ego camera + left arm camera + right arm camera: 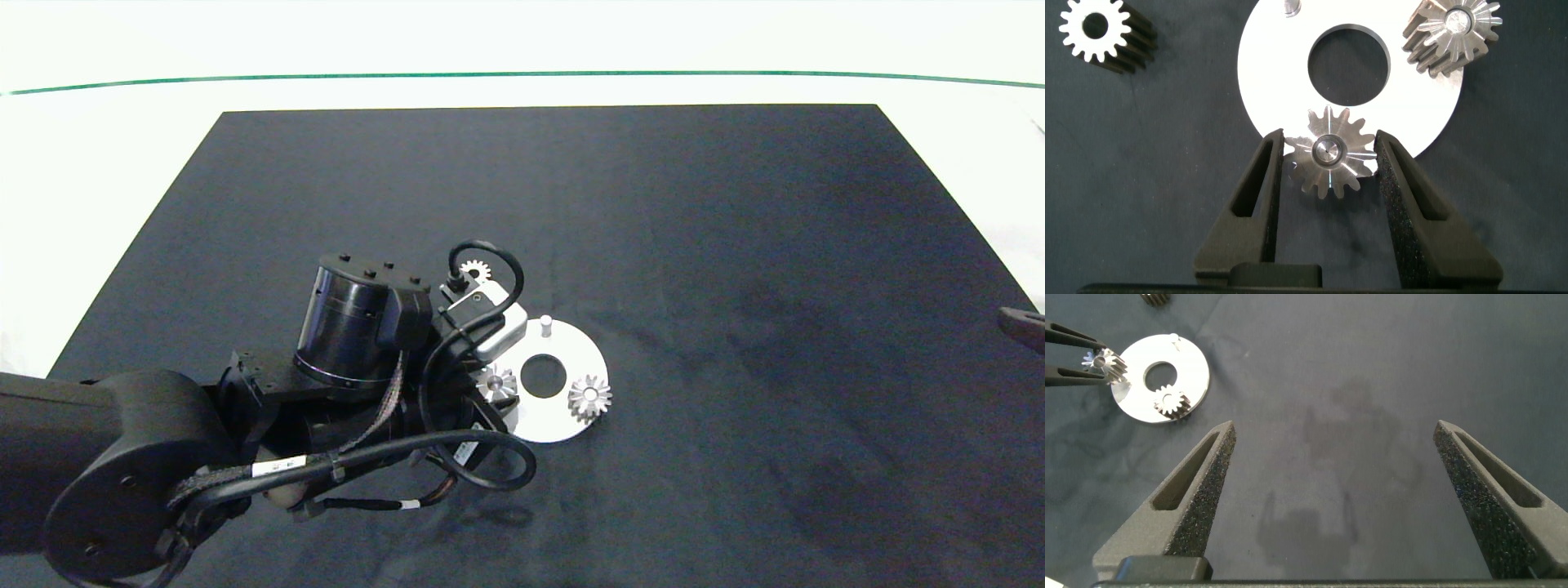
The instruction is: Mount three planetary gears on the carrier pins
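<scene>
The white disc [563, 420] lies on the mat with its carrier pins. The far pin [546, 324] stands bare. One silvery planetary gear [589, 397] sits on the right-hand pin. A second gear [1331, 155] sits at the disc's left rim with a pin top showing in its hole. My left gripper [1328, 139] is shut on it, fingers [1266, 188] close against its teeth on both sides. A third gear [473, 268] lies flat on the mat behind the left wrist. My right gripper [1333, 429] hangs open over bare mat, far right of the disc [1196, 371].
A black mat [694, 245] covers the white table [122, 147]. The left arm's bulk and cables [351, 327] hang over the mat left of the disc. Only a tip of the right arm [1022, 325] shows at the head view's right edge.
</scene>
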Robot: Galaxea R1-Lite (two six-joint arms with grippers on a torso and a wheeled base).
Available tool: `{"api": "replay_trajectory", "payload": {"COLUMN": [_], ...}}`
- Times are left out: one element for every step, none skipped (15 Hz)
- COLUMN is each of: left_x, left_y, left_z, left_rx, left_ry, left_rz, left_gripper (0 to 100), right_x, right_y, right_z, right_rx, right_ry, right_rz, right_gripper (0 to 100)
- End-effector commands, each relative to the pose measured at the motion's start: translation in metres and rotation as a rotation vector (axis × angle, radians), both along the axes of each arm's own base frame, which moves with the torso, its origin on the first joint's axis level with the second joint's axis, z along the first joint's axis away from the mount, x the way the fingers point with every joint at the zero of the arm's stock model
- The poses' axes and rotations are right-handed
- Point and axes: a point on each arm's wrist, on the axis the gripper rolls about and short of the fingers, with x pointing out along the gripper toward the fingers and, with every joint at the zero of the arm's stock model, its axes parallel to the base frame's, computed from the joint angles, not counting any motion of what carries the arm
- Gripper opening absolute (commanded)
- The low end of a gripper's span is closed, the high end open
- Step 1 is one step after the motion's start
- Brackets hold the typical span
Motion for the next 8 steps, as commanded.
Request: {"api": "replay_trajectory", "payload": {"left_x": [0.0003,0.0003,0.0,0.0001,-0.0001,-0.0004,-0.0004,-0.0006], "left_y": [-0.0008,-0.0003,0.0,-0.0002,0.0001,-0.0002,-0.0009,-0.0007], "left_z": [-0.0034,-0.0029,-0.0029,-0.0025,-0.0021,-0.0021,-0.0022,-0.0017], "left_rx": [0.009,0.008,0.009,0.008,0.008,0.008,0.008,0.007], "left_ry": [0.006,0.006,0.005,0.004,0.004,0.003,0.003,0.002], "left_rz": [0.0,0.0,-0.001,-0.001,-0.001,-0.001,-0.003,-0.003], "left_gripper": [22,22,22,22,100,100,100,100], "right_x": [0.0002,0.0002,0.0003,0.0002,0.0002,0.0002,0.0002,0.0003], "right_y": [0.0001,0.0001,0.0002,0.0001,0.0001,0.0001,0.0001,0.0002], "right_z": [-0.0003,-0.0003,-0.0002,-0.0003,-0.0003,-0.0003,-0.0003,-0.0002], "right_rx": [-0.004,-0.004,-0.003,-0.004,-0.004,-0.004,-0.004,-0.003], "right_ry": [0.002,0.002,0.001,0.002,0.002,0.002,0.002,0.001], "right_rz": [-0.001,-0.001,-0.001,-0.001,-0.001,-0.001,-0.001,-0.001], "right_gripper": [100,100,100,100,100,100,100,100]}}
